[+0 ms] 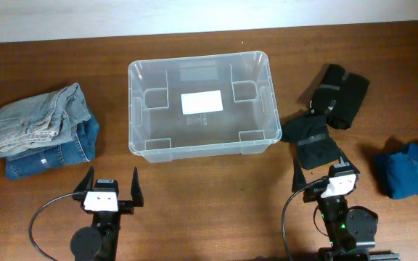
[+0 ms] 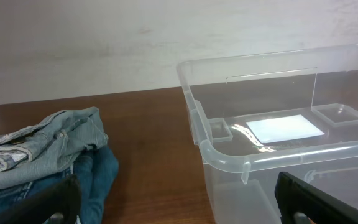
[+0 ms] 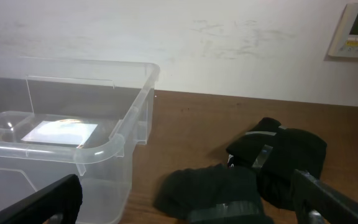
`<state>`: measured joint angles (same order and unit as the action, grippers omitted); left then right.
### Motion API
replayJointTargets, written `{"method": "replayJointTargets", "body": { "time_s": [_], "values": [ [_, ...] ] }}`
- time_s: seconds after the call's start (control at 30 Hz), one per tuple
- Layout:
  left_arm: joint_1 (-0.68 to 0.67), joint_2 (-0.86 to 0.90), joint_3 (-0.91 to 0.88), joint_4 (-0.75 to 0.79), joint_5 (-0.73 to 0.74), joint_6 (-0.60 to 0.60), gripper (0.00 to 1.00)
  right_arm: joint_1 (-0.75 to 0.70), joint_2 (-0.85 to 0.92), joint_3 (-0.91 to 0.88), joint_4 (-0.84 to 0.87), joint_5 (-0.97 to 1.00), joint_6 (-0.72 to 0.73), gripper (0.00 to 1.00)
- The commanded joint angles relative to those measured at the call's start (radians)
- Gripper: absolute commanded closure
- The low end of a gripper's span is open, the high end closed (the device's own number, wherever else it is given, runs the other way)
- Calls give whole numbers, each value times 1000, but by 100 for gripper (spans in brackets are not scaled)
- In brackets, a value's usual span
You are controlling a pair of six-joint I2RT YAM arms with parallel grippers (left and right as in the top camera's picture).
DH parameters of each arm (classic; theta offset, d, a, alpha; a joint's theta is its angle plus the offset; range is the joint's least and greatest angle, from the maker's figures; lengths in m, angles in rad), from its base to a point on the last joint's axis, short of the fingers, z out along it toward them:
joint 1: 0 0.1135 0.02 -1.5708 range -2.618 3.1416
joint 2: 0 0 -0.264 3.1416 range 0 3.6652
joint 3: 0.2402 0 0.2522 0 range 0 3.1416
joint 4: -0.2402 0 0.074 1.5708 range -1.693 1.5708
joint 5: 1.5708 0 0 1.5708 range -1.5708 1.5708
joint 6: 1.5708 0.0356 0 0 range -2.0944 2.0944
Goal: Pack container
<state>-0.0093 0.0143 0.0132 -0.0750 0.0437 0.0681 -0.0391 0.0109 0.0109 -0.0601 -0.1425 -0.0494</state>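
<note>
Nearest, the left hand (image 1: pixel 112 178) and right hand (image 1: pixel 322 170) both stand with fingers spread wide, holding nothing. Beyond them on the bench (image 1: pixel 209 210) sits the container (image 1: pixel 194 148), empty, at about 1 o'clock from the left hand and 11 o'clock from the right. It looks light and stiff, though its smooth, thin walls probably flex and skid if nudged. The rolled rim seems the surest grip. Folded jeans (image 1: pixel 42 130) lie at its 9 o'clock and black clothing (image 1: pixel 325 116) at its 3 o'clock.
</note>
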Motion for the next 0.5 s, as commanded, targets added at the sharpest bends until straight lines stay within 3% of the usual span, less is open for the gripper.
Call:
{"method": "replayJointTargets", "body": {
  "time_s": [0.0, 0.37, 0.47],
  "values": [
    [-3, -7, -4, -5, -14, 16, 1, 6, -5, -5, -7, 8, 1, 2],
    [-3, -7, -4, -2, -13, 16, 1, 6, -5, -5, -7, 8, 1, 1],
    [-3, -7, -3, 19, 70, 15, 1, 6, -5, -5, -7, 9, 1, 1]
  ]
}}
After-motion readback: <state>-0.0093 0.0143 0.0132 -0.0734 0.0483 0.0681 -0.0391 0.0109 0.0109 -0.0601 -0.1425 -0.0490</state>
